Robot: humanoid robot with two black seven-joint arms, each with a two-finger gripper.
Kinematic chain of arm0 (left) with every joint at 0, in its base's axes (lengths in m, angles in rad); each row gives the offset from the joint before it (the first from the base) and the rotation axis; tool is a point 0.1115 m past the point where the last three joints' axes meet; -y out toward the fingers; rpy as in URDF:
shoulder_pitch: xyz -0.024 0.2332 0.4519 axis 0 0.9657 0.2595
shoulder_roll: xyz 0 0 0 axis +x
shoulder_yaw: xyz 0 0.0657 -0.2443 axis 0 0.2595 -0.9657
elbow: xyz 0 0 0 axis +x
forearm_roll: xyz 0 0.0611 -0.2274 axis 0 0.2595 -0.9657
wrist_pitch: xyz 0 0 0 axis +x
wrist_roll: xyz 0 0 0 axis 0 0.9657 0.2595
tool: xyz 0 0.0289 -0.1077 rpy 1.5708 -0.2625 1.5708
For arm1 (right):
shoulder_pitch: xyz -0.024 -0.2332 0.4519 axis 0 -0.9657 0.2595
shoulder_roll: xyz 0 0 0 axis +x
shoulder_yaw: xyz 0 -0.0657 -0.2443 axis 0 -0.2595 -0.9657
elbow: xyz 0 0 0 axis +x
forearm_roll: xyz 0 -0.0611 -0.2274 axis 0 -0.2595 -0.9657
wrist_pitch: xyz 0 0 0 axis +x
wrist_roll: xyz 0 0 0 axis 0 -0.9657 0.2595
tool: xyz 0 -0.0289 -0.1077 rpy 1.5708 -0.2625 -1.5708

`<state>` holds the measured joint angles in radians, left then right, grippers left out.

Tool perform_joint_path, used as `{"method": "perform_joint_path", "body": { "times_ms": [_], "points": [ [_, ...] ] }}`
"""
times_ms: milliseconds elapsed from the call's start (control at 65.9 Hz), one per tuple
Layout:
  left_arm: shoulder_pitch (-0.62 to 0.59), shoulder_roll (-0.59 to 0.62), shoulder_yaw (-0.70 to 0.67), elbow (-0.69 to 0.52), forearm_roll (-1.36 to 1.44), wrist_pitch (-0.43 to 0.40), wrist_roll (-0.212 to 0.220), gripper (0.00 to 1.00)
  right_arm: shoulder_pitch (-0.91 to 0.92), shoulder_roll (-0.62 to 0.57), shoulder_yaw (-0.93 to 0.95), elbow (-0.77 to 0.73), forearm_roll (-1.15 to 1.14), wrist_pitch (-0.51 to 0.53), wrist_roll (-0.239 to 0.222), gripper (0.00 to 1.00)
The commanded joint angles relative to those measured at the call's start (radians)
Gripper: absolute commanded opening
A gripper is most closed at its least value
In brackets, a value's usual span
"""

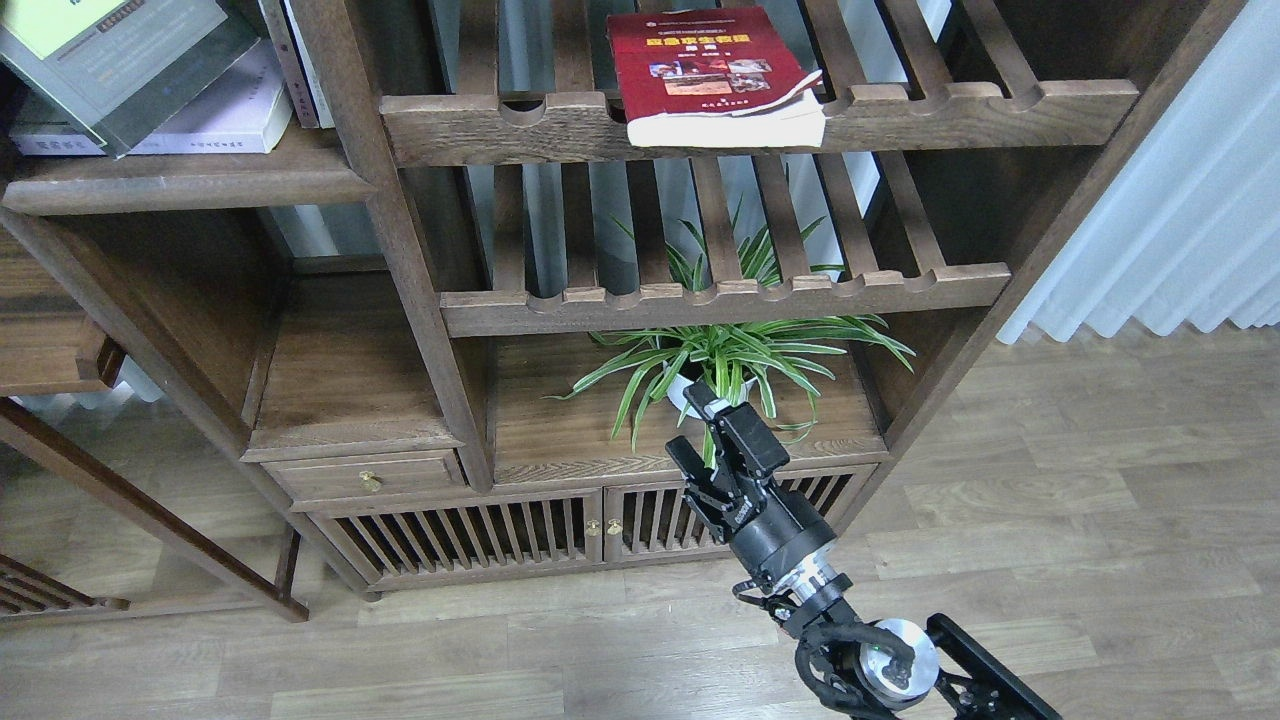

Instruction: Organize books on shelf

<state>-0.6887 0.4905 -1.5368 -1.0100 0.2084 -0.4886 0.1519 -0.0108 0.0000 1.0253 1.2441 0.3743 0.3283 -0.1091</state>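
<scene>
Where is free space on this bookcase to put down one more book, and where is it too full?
Free: the wooden surface above the small drawer, and the lower slatted rack. Crowded: the solid shelf top left, where the pale book lies with the yellow-green book over it; the plant fills its compartment.

The dark-red book [712,62] carries yellow cover lettering, too small to read.

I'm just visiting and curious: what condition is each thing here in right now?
Dark-red book: lying flat on a slatted rack, front edge overhanging.
Yellow-green book: tilted above the pale book.
Pale book: lying flat on the solid shelf.
Right hand: open, empty, near the plant.
Cabinet doors: closed.
Drawer: closed.
</scene>
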Motion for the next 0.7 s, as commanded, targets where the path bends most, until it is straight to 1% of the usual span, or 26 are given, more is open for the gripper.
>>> {"method": "perform_joint_path", "body": {
  "times_ms": [0, 197, 410, 485, 546, 592, 607, 683],
  "points": [
    [-0.009, -0.035, 0.007, 0.013, 0.039, 0.000, -0.021, 0.01, 0.000, 0.000, -0.001, 0.000, 0.000, 0.000, 0.000, 0.98],
    [-0.046, -0.089, 0.015, 0.013, 0.072, 0.000, -0.026, 0.01, -0.005, 0.000, 0.001, 0.000, 0.000, 0.001, 0.000, 0.98],
    [-0.057, -0.086, 0.018, 0.031, 0.077, 0.000, -0.026, 0.02, -0.005, 0.000, 0.001, 0.000, 0.000, 0.001, 0.000, 0.98],
    [-0.054, -0.089, 0.018, 0.042, 0.077, 0.000, -0.034, 0.04, -0.005, 0.000, 0.001, 0.000, 0.000, 0.001, 0.000, 0.98],
    [-0.052, -0.090, 0.018, 0.047, 0.075, 0.000, -0.054, 0.07, -0.005, 0.000, 0.001, 0.000, 0.000, 0.001, 0.000, 0.98],
    [-0.049, -0.090, 0.020, 0.051, 0.077, 0.000, -0.064, 0.14, -0.005, 0.000, 0.004, 0.000, 0.000, 0.001, 0.000, 0.98],
    [-0.049, -0.090, 0.020, 0.056, 0.075, 0.000, -0.069, 0.19, -0.005, 0.000, 0.004, 0.000, 0.000, 0.001, -0.001, 0.98],
    [-0.049, -0.093, 0.021, 0.062, 0.075, 0.000, -0.069, 0.30, -0.005, 0.000, 0.006, 0.000, 0.000, 0.001, -0.001, 0.98]
  ]
}}
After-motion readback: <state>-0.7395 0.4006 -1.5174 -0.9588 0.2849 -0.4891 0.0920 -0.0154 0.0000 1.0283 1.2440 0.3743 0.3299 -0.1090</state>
